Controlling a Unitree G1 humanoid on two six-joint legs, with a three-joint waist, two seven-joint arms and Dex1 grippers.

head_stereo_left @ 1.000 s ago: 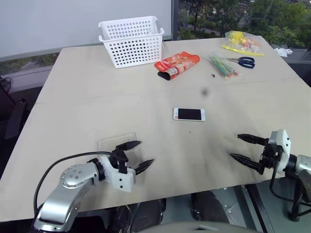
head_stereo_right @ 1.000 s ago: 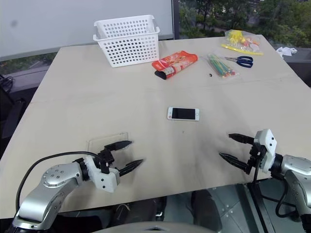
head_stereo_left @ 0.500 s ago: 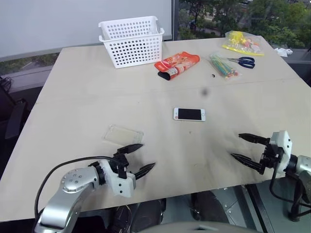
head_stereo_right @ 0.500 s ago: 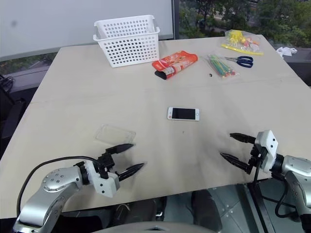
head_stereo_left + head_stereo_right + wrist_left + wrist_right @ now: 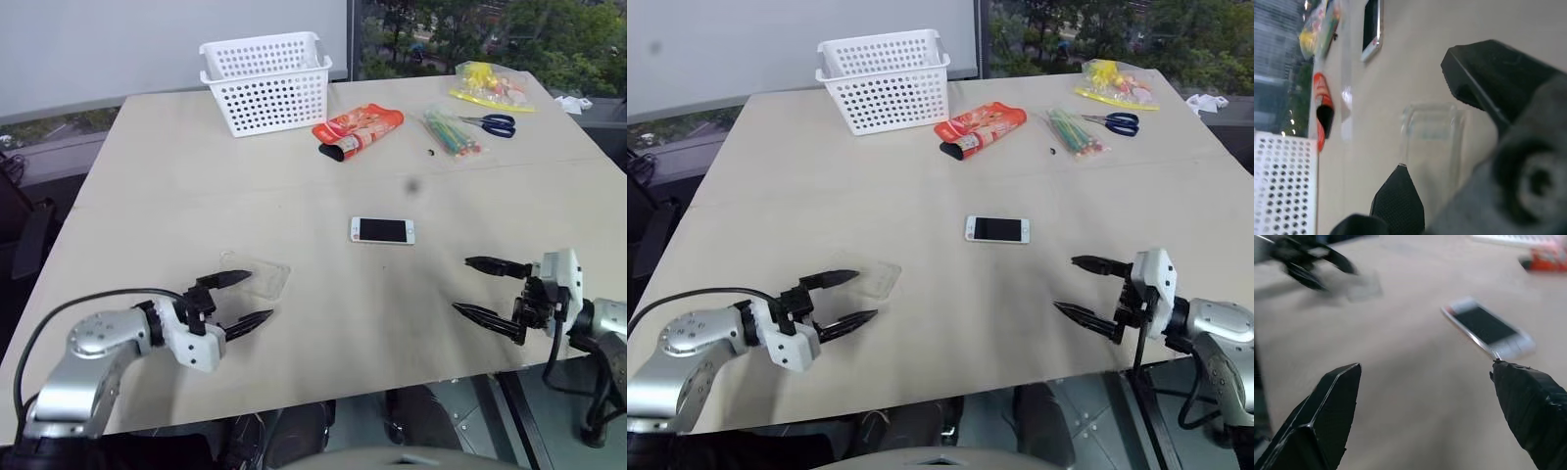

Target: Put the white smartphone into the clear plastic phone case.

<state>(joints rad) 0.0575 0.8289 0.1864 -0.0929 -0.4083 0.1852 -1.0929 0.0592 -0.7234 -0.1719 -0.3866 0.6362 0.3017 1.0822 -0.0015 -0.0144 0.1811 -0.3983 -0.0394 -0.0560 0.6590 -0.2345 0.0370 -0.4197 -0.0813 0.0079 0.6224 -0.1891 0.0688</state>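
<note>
Smartphone [image 5: 382, 231] well beyond right tool [image 5: 487, 290]

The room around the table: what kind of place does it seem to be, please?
Probably an office or lab on an upper floor. A wide wooden table stands by large windows that look down on treetops, beside a plain white wall panel.

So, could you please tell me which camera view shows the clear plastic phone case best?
The left wrist view: the clear plastic phone case lies close ahead between the left gripper's open fingers, its rim glinting. In both eye views it is a faint glossy patch beside that gripper. The right wrist view shows a pale blur.
</note>
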